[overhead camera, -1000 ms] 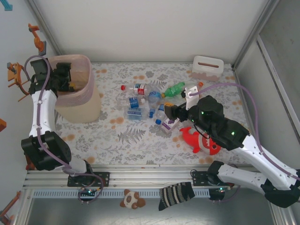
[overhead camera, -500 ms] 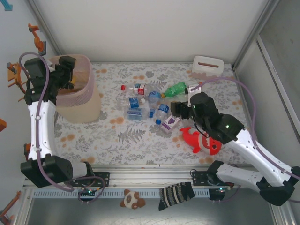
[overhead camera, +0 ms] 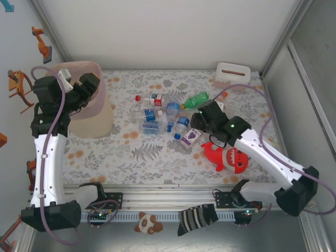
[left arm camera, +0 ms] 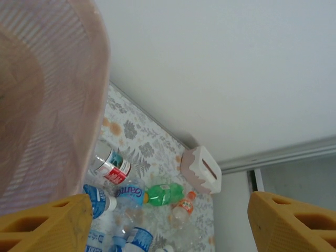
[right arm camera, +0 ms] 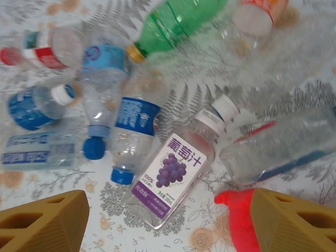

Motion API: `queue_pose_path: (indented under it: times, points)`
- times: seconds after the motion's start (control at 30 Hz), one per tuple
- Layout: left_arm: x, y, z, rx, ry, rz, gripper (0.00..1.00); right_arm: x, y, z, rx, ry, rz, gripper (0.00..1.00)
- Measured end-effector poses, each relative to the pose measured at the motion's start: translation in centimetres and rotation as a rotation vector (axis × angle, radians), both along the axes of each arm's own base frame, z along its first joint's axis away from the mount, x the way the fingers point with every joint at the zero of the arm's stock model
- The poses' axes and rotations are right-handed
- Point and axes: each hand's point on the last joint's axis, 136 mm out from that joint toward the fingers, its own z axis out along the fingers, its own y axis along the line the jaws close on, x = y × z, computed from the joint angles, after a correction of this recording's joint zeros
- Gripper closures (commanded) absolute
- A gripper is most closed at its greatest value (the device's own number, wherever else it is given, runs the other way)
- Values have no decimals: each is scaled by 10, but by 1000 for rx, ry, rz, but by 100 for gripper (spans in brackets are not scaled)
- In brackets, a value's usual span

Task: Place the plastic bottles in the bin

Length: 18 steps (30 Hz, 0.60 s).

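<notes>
Several plastic bottles (overhead camera: pixel 163 113) lie in a loose pile mid-table, among them a green one (overhead camera: pixel 195 100) (right arm camera: pixel 178 21) (left arm camera: pixel 164 193) and a clear grape-label one (overhead camera: pixel 191 137) (right arm camera: pixel 173 173). The pink bin (overhead camera: pixel 97 113) (left arm camera: pixel 47 105) stands at the far left. My left gripper (overhead camera: pixel 86 89) (left arm camera: pixel 168 231) hangs open and empty at the bin's right rim. Over the right side of the pile, my right gripper (overhead camera: pixel 202 118) (right arm camera: pixel 168 226) is open, its yellow fingers (right arm camera: pixel 44 220) spread either side of the grape bottle's base without touching it.
A red shark plush (overhead camera: pixel 226 157) (right arm camera: pixel 236 215) lies just right of the grape bottle, below my right finger. A white slotted box (overhead camera: pixel 231 76) (left arm camera: pixel 202 169) sits at the far right by the back wall. Walls close in the table on three sides.
My left gripper has moved right, from over the bin's inside to its right rim. The right arm has come down, its gripper shifting slightly right beside the pile.
</notes>
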Motion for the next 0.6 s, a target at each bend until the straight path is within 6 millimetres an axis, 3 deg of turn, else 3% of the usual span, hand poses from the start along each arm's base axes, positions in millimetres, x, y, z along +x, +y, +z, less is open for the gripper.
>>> queue_pose_path:
  times: [0.23,0.6]
  points:
    - [-11,-8,-19,37,-1,-56,27,2,15,-58,10,164,-163,17]
    - [-15,-17,-25,36,-13,-106,24,-7,41,-116,48,314,-290,16]
